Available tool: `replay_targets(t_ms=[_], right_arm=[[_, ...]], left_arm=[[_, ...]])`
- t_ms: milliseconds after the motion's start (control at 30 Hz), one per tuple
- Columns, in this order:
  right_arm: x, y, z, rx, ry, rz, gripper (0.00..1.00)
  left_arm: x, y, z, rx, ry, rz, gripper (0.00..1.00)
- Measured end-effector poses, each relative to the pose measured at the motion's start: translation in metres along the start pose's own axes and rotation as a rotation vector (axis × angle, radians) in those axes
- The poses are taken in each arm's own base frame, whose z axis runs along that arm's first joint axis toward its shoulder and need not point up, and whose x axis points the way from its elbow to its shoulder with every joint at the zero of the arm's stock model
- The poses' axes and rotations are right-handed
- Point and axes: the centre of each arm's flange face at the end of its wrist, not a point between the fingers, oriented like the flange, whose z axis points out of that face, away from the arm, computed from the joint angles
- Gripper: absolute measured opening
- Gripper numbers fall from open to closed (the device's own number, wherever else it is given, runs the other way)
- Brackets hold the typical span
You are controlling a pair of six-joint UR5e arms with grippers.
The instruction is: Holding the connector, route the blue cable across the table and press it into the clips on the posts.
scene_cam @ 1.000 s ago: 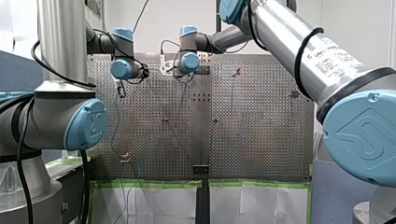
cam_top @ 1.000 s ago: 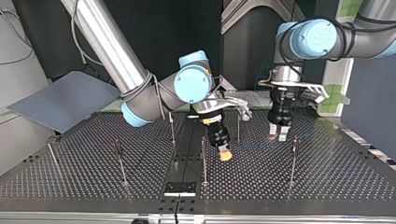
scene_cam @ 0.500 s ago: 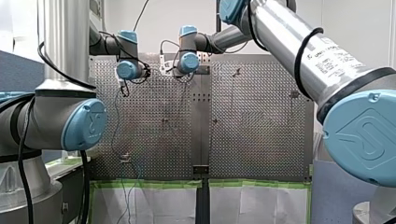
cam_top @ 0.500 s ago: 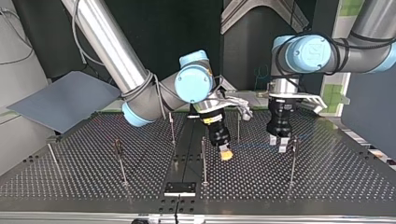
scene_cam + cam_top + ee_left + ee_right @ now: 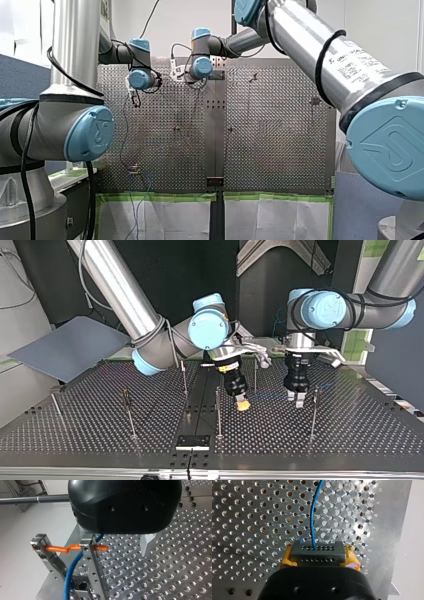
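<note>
Clamping the connector (image 5: 317, 551) between yellow pads (image 5: 286, 558), my right pincer (image 5: 318, 558) hangs low over the perforated table (image 5: 249, 517), whose outer edge runs close beside it. In the top view this pincer sits between two thin upright posts, one nearer the camera (image 5: 218, 410) and one farther back (image 5: 255, 376), with little room on either side. Toward that view's left the posts stand well apart.

The connector is a dark grey rectangular block with two rows of small holes on its face. The blue cable (image 5: 312, 512), thin and smooth, leaves the upper row and curves away over the silver metal board.

My left pincer (image 5: 116, 543) has a rounded black body, and its metal fingers (image 5: 148, 542) stand apart, gripping nothing that I can see. The cable rises between them, close to one finger. Just beside it stands a drilled metal strip (image 5: 96, 575) with an orange clip (image 5: 57, 548) crossing it. I cannot tell whether the cable sits in that clip. In the top view this pincer hangs just beside another post (image 5: 313, 412).
</note>
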Motion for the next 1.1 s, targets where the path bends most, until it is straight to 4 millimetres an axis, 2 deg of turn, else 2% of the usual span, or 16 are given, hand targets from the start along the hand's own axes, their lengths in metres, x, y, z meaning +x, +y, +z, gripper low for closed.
replay_targets(t_ms=[33,67,100,133,167,500,900,1100], right_arm=[[0.0,0.0,0.0,0.0,-0.001,0.0,0.0],[0.0,0.0,0.0,0.001,-0.001,0.0,0.0],[0.0,0.0,0.0,0.001,-0.001,0.0,0.0],[-0.001,0.0,0.0,0.001,-0.001,0.0,0.0],[-0.001,0.0,0.0,0.001,-0.002,0.0,0.0],[-0.012,-0.007,0.0,0.007,-0.021,0.002,0.0],[-0.052,-0.013,-0.005,0.013,-0.093,-0.01,0.0],[-0.078,-0.011,-0.011,0.013,-0.145,-0.02,0.0]], left_arm=[[0.0,0.0,0.0,-0.002,-0.001,0.0,0.35],[0.0,0.0,0.0,-0.005,-0.001,0.001,0.21],[0.0,0.0,0.0,-0.009,-0.001,0.001,0.21],[0.0,0.001,0.0,-0.015,-0.001,0.001,0.06],[0.0,0.001,0.0,-0.018,-0.001,0.001,0.0],[0.007,0.002,-0.008,-0.042,0.039,0.007,0.0],[0.044,0.012,-0.039,-0.069,0.073,0.0,0.0],[0.07,0.017,-0.055,-0.074,0.099,-0.002,0.0]])
